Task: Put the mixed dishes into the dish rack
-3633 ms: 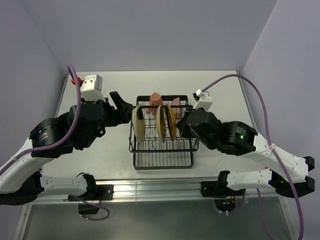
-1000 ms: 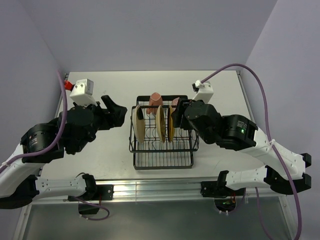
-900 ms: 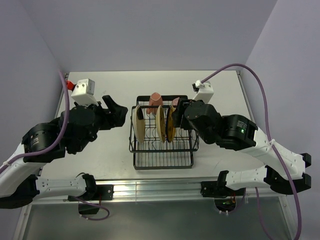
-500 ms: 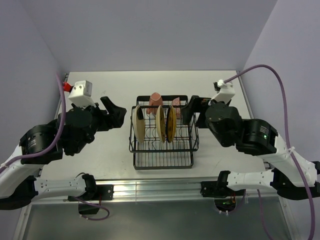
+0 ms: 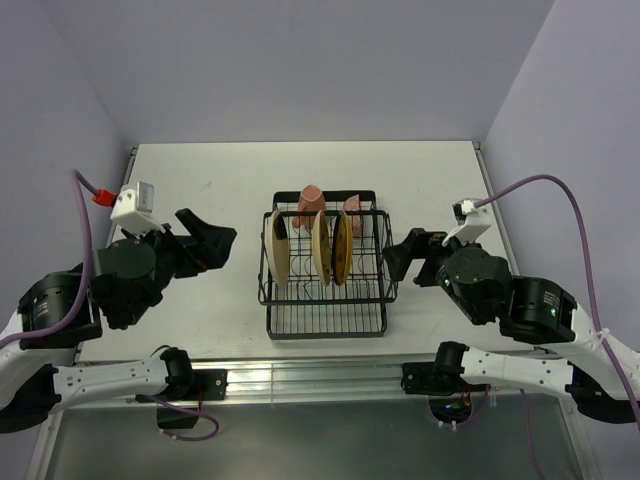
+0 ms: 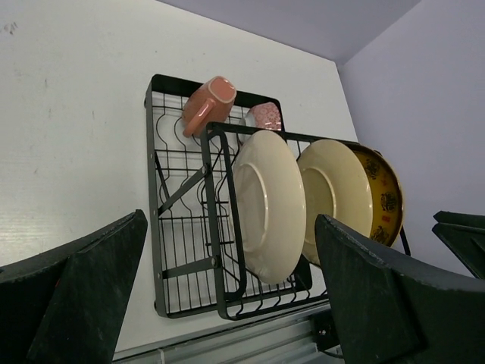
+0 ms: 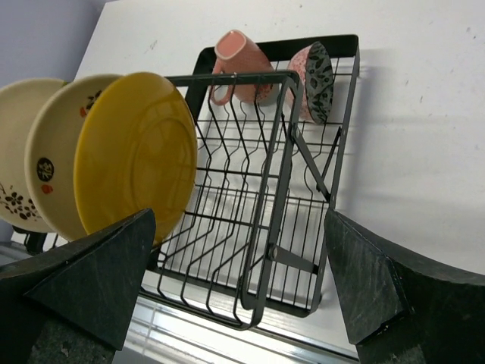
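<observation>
The black wire dish rack stands mid-table. Upright in its slots are two cream plates and the yellow patterned plate. At the rack's far end lie the pinkish mug and the small speckled bowl. My left gripper hangs open left of the rack, holding nothing. Right of the rack my right gripper is open and empty too.
The white table is walled by lilac panels at the back and both sides. An aluminium rail runs along the near edge between the arm bases. Purple cables loop off each wrist.
Both arms have drawn back from the rack, the left toward the near left, the right toward the right. Both grippers' fingers have spread wider.
</observation>
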{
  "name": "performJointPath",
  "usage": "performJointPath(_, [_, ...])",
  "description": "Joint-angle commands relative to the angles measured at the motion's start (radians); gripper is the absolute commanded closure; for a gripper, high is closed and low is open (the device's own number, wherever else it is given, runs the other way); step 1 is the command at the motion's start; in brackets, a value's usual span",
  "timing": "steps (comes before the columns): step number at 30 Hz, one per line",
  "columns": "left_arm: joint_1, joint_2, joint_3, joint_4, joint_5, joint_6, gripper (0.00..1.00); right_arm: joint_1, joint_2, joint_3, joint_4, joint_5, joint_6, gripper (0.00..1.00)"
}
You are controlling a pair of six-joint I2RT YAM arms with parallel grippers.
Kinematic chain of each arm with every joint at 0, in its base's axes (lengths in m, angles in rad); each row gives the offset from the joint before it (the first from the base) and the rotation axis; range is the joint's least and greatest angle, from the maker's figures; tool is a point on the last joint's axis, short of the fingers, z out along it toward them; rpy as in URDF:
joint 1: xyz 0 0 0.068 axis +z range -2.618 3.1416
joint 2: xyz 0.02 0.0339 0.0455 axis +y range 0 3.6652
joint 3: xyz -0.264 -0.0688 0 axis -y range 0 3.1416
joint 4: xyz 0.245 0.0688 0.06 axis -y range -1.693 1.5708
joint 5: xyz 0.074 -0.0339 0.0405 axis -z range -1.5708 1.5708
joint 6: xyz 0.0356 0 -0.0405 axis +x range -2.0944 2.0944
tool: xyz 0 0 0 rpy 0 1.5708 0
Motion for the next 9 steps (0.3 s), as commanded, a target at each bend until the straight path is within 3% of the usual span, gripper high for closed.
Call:
performJointPath(1, [-0.005,-0.012,-0.031,0.006,0.004,-0.052,0.01,-0.005,-0.043,-0.045,0.067,-0.022,0.024,0.00])
performJointPath(9, [-0.005,-0.085,-0.123,0.017,0.044,-0.101,0.01,-0.005,-0.098,-0.142,0.090,-0.079,0.044,0.00])
